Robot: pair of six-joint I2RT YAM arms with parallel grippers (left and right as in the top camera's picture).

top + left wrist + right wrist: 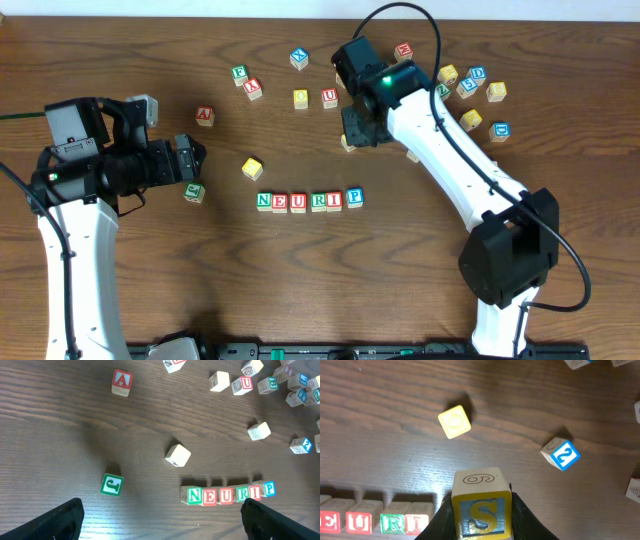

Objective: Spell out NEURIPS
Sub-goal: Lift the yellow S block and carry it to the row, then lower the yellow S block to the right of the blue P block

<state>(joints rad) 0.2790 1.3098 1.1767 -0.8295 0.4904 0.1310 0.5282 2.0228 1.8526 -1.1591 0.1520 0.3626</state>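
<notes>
The right tool [481, 521] is closed on the S cube [481, 510], with a dark finger [526, 522] pressed to each side of it. The face toward the wrist camera is yellow-framed with a yellow S on blue, and the pale top face carries an outlined numeral. On the brown tabletop [300, 280] the other six letters stand in a straight row with small gaps between some of them: green N [264, 200], red E [281, 201], red U [299, 201], green R [318, 201], red I [335, 200] and blue P [354, 197], the P a touch askew at the end. In the right wrist view the row runs in from the lower picture-left, and the red I is the last letter seen, just beside the tool's picture-left finger. The P is hidden there behind the tool and its cube. From overhead this tool hangs on the far side of the row, roughly in line with the P end; the S cube is well above the tabletop. Beyond the held cube lie a yellow cube [454, 421] and a blue 2 cube [560, 455], both apart from it. The left tool [161, 510] stands wide open with nothing between its fingers, over the left of the tabletop. A green cube [111, 484] lies near it, and the row lies just past its picture-right fingertip [260, 515], not touching.
</notes>
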